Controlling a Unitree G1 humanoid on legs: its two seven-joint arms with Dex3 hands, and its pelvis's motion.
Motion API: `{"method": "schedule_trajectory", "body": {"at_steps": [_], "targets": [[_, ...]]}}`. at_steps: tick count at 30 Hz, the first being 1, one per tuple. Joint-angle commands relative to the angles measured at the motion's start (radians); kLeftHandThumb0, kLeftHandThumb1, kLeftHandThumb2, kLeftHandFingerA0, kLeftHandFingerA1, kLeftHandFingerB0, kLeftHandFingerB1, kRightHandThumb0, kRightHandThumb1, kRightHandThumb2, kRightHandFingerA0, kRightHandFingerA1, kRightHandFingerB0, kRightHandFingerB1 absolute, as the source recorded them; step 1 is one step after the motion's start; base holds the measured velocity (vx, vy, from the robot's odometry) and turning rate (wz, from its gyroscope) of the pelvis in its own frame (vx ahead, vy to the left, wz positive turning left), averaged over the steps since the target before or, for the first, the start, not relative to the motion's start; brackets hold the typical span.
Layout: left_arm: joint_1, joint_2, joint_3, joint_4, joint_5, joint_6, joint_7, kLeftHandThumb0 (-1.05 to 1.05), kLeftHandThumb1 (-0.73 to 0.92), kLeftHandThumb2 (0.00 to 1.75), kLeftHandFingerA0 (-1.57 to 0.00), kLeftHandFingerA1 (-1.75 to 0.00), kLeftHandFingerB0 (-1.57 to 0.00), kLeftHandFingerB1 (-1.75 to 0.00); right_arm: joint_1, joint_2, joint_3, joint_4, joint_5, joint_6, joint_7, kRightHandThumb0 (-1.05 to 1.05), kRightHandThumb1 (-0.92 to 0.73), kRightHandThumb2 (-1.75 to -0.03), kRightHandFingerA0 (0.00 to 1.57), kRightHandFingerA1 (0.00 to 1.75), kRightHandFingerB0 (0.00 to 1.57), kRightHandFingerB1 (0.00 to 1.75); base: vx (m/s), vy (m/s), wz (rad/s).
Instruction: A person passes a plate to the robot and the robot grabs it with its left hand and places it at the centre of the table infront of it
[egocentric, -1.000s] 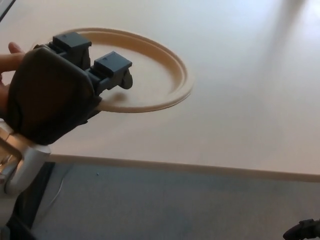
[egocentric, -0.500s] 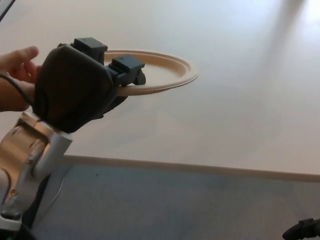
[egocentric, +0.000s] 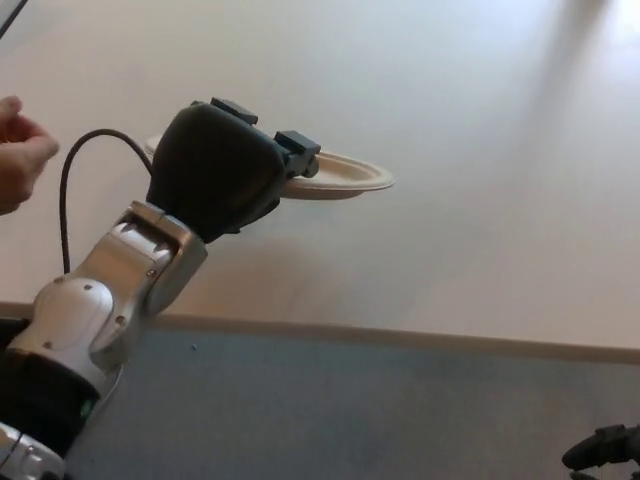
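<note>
My left hand is shut on the near edge of a cream plate, holding it roughly level above the pale table. The black back of the hand covers most of the plate's left half; its right part and a sliver of its left rim show. Two fingers lie over the top of the rim. A person's hand hangs apart from the plate at the left edge. A sliver of my right hand shows at the bottom right corner, too little to tell its state.
The table's front edge runs across the lower picture, with grey floor below it. A black cable loops beside my left forearm.
My left hand has carried the plate forward and right over the table, and more of my forearm shows. The person's hand has let go and drawn back to the left.
</note>
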Motion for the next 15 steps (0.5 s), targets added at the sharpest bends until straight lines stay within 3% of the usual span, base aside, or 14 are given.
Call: {"method": "schedule_trajectory", "body": {"at_steps": [1, 4, 10, 11, 15], "targets": [[-0.075, -0.007, -0.064, 0.146, 0.047, 0.09, 0.032, -0.35, 0.62, 0.6, -0.86, -1.33, -0.78, -0.46, -0.004, -0.008, -0.003, -0.002, 0.001, -0.002, 0.002, -0.68, -0.74, -0.63, 0.66, 0.65, 0.48, 0.51, 0.0, 0.0, 0.0], [-0.14, -0.03, -0.101, 0.273, 0.037, 0.133, -0.013, -0.34, 0.65, 0.6, -0.83, -1.22, -0.78, -0.46, -0.009, -0.01, -0.001, -0.003, -0.003, -0.005, 0.002, -0.69, -0.75, -0.62, 0.66, 0.63, 0.5, 0.52, 0.0, 0.0, 0.0], [-0.257, -0.066, -0.146, 0.471, -0.003, 0.155, -0.017, -0.31, 0.66, 0.6, -0.82, -1.21, -0.75, -0.46, -0.017, -0.01, 0.003, -0.006, -0.007, -0.006, -0.009, -0.68, -0.75, -0.62, 0.65, 0.64, 0.51, 0.52, 0.0, 0.0, 0.0], [-0.269, -0.07, -0.152, 0.486, -0.007, 0.157, -0.02, -0.31, 0.64, 0.6, -0.8, -1.29, -0.75, -0.47, -0.017, -0.01, 0.003, -0.006, -0.007, -0.006, -0.009, -0.69, -0.74, -0.62, 0.68, 0.67, 0.51, 0.53, 0.0, 0.0, 0.0], [-0.294, -0.082, -0.146, 0.517, -0.052, 0.157, -0.041, -0.3, 0.68, 0.6, -0.82, -1.34, -0.73, -0.46, -0.019, -0.008, 0.012, -0.006, -0.015, -0.007, -0.01, -0.69, -0.74, -0.62, 0.7, 0.66, 0.51, 0.52, 0.0, 0.0, 0.0]]}}
